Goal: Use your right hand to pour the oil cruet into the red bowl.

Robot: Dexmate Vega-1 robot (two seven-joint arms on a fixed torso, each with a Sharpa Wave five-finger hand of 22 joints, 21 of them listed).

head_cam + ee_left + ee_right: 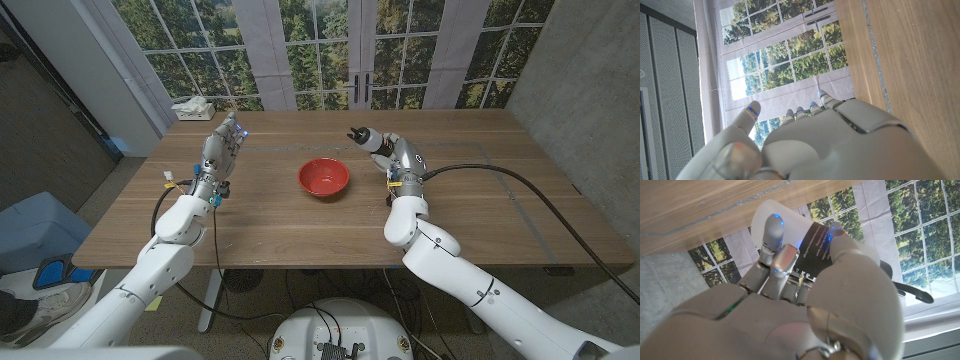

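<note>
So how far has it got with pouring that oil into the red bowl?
Done: the right hand grips the oil cruet. In hand: the cruet is lifted and tilted, its spout pointing toward the red bowl, but off to the side. Left: bringing it over the bowl and pouring.

Red bowl (324,177), white black-labelled cruet (805,240), brown wooden table (480,200).

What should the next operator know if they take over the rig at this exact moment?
Right hand grips the oil cruet, lifted and tipped with its dark spout toward the red bowl.
Left hand holds nothing, fingers apart, raised over the table's left side.
The bowl sits mid-table, left of the cruet; no oil visible in it.
Done: cruet picked up and tilted.
Left: bring the spout over the bowl, pour, then set the cruet down.
</note>
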